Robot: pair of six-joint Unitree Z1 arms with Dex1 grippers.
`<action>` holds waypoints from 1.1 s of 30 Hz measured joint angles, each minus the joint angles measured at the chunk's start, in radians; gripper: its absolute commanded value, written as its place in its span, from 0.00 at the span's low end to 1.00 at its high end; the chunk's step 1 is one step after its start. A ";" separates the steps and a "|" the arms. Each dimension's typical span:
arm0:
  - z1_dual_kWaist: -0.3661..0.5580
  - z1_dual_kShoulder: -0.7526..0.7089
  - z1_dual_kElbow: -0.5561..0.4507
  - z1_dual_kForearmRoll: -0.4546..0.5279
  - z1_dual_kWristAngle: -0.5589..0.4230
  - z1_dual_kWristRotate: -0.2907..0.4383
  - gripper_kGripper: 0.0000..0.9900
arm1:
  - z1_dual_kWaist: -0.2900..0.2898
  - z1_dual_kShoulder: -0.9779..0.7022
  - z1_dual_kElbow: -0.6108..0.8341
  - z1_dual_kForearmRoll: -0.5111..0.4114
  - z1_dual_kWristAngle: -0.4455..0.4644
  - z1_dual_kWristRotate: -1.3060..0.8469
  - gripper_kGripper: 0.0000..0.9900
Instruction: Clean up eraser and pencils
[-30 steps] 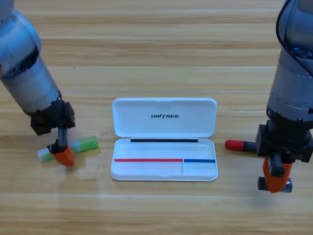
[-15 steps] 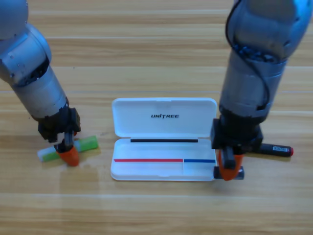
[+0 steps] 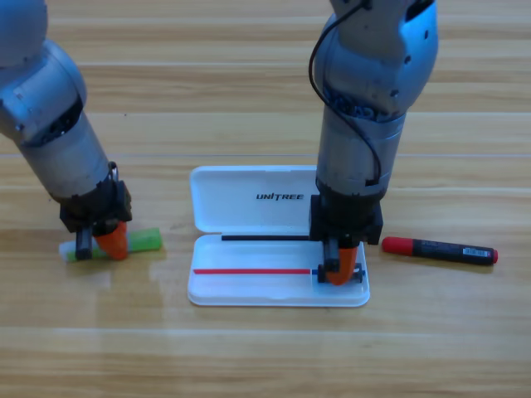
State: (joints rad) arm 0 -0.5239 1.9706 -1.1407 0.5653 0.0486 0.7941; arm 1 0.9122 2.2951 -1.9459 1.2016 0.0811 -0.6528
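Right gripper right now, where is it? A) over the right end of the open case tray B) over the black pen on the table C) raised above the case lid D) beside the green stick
A: the right gripper is down over the right end of the white case tray, while the black pen lies on the table to its right.

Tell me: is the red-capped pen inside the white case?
No, the red-capped pen lies on the table, right of the white case.

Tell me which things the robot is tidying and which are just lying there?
Being tidied:
small black eraser block, at the right gripper over the white plastic case
translucent green pencil bar, at the left gripper
black pen with red cap

Just there:
wooden table
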 measured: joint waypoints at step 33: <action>-0.009 -0.221 -0.226 0.373 0.011 0.010 0.00 | 0.002 -0.190 0.174 0.000 -0.025 -0.013 0.79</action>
State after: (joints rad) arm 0 -0.5329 1.7493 -1.3667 0.9387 0.0598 0.8046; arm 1 0.9139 2.1047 -1.7721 1.2016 0.0558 -0.6655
